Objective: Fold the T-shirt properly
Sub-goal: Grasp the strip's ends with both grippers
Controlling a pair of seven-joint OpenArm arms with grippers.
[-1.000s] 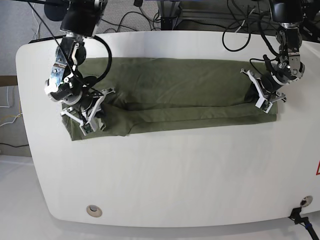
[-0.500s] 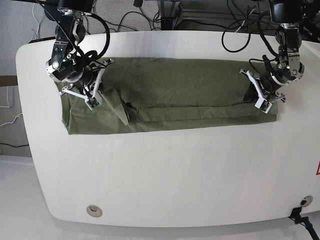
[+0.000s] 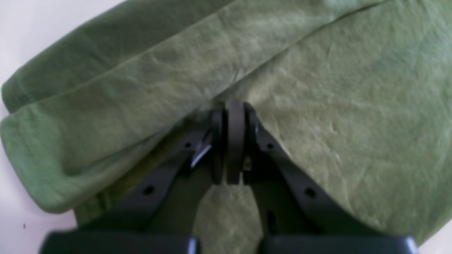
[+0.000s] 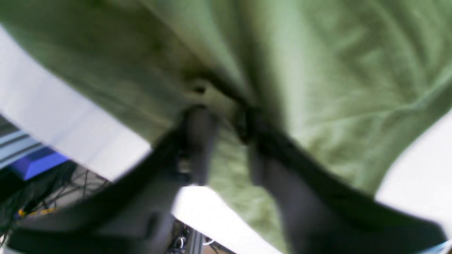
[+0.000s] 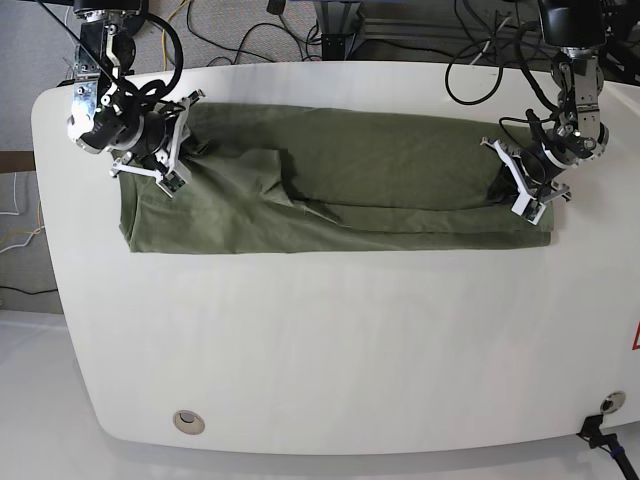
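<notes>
The olive T-shirt (image 5: 340, 190) lies folded lengthwise on the white worktop (image 5: 330, 350). The left pincer (image 3: 231, 141) is pressed together, pinching its cloth. The right pincer (image 4: 222, 123) stands slightly spread over the shirt's other end.

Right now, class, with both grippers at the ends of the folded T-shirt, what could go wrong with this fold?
1. The right gripper appears to be parting its jaws at the far edge; the T-shirt could slump or catch on a finger as it withdraws.
2. A diagonal ridge sits mid-cloth; further folding may press it in.
3. The left gripper, shut on fabric, could drag the stacked layers askew.
</notes>
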